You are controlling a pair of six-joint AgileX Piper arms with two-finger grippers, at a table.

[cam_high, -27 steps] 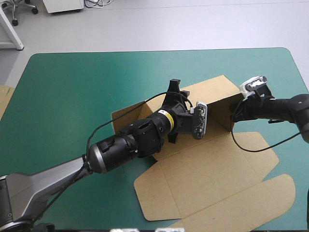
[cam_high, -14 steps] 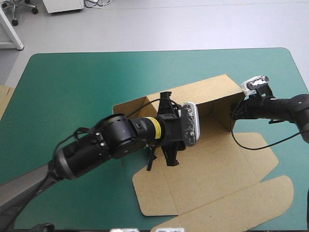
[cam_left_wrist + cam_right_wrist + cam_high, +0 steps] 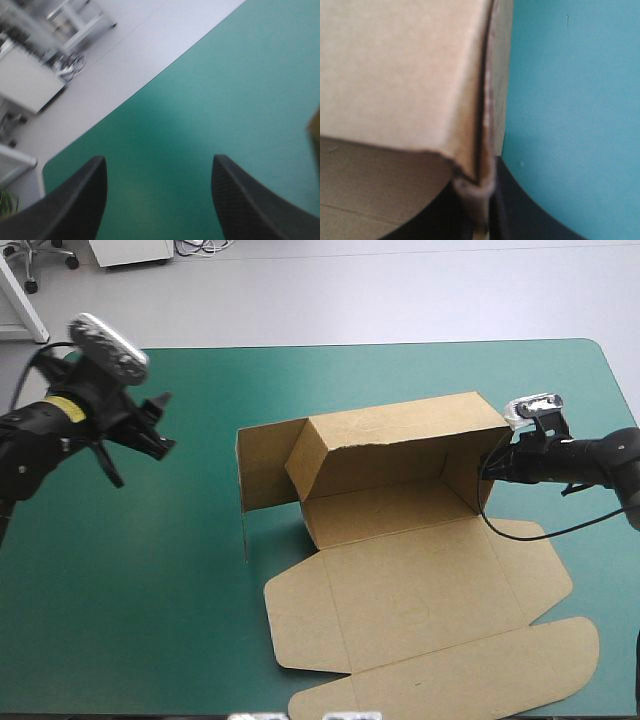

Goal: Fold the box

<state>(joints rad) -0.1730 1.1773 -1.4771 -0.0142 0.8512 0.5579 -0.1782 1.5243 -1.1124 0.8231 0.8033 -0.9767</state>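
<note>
- Right of centre on the worktop (image 3: 150,570), the box (image 3: 400,590) sits partly raised on the teal-green cover, brown board throughout.
- Far wall (image 3: 400,440) is up and runs along the back of the floor panel. The left end panel (image 3: 262,468) also stands, with its outer edge free.
- The floor panel lies flat, and the lid (image 3: 450,680) lies flat beyond it, reaching toward the worktop's near edge. Rounded flaps are spread at the box's right side.
- Right gripper (image 3: 488,468) is at the box's right end. In my right wrist view the black fingers (image 3: 525,215) are all but closed and pinch the end wall where it meets the far wall. I see the board's edge running straight up from between them.
- Left gripper (image 3: 160,425) is raised near the worktop's far left corner, well apart from the box.
- My left wrist view shows its fingers (image 3: 75,205) spread wide with nothing between them. Bare cover lies ahead, with the worktop's edge beyond.
- A sliver of brown shows at the margin of that view. I cannot tell which part of the box it is.
</note>
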